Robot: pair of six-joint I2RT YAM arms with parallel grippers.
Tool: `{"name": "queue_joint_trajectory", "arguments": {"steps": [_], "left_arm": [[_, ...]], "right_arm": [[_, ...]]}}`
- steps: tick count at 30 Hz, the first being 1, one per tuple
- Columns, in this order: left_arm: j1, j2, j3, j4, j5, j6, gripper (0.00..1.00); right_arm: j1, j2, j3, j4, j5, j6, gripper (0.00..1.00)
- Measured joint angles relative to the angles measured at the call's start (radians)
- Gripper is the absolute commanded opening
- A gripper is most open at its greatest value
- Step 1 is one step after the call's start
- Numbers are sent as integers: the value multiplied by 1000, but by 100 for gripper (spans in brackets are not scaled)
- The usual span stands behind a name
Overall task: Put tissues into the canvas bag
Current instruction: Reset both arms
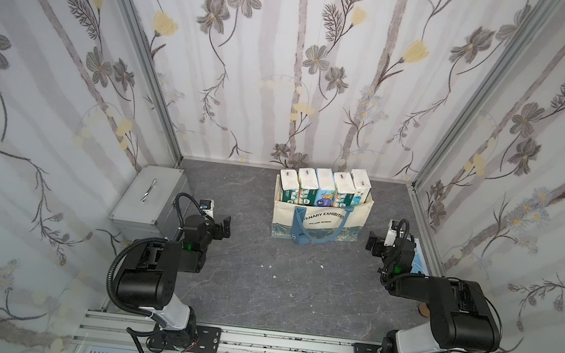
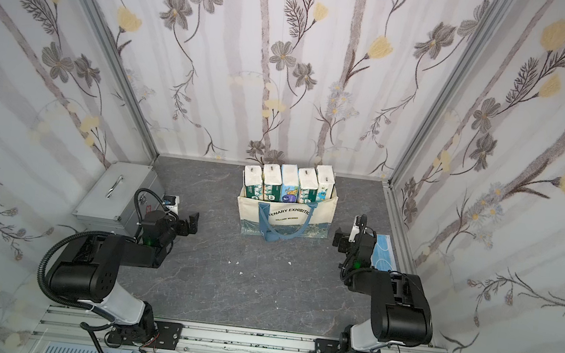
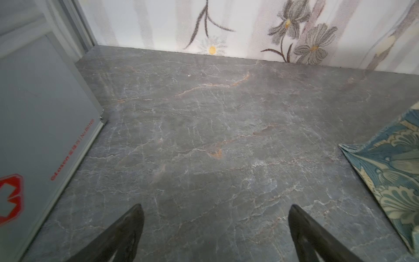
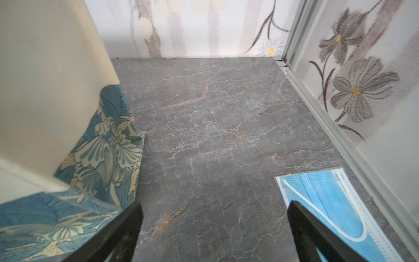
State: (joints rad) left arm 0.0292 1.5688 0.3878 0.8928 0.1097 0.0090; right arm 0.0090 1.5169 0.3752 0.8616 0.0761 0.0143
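Standing at the near rail, noting the table.

- Tissues: five packs upright in a row inside the canvas bag, at the far middle of the table. Their tops stand above the rim. I see no loose pack on the table, only small white scraps.
- Left gripper: jaws spread wide, nothing between them, well to the left of the bag and just beside the grey metal case.
- Right gripper: jaws likewise spread and empty, near the bag's right end.

Handling, as I judge it: the packs look light and soft, so a squeeze would dent them, and the plastic wrap is likely slick. Best taken across the narrow width at mid-body, not by a corner. The bag is limp fabric, so a nudge could fold its wall. Its blue handle droops over the near face.

What each view gives:
- Both top views show the packed row and both arms.
- Neither wrist view shows any pack, only bare table between the fingertips and the bag's blue-green bottom band.
- The right wrist view shows the blue face mask plainly, with its white ear loop.
- The left wrist view shows red printing on the case's side.
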Motion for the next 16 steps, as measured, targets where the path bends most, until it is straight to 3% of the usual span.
{"name": "queue_joint_trajectory", "arguments": {"steps": [16], "left_arm": [[-9,0,5,-14,-47,-16,100]], "right_arm": [[-18,8,19,-34,-43,3,99]]}}
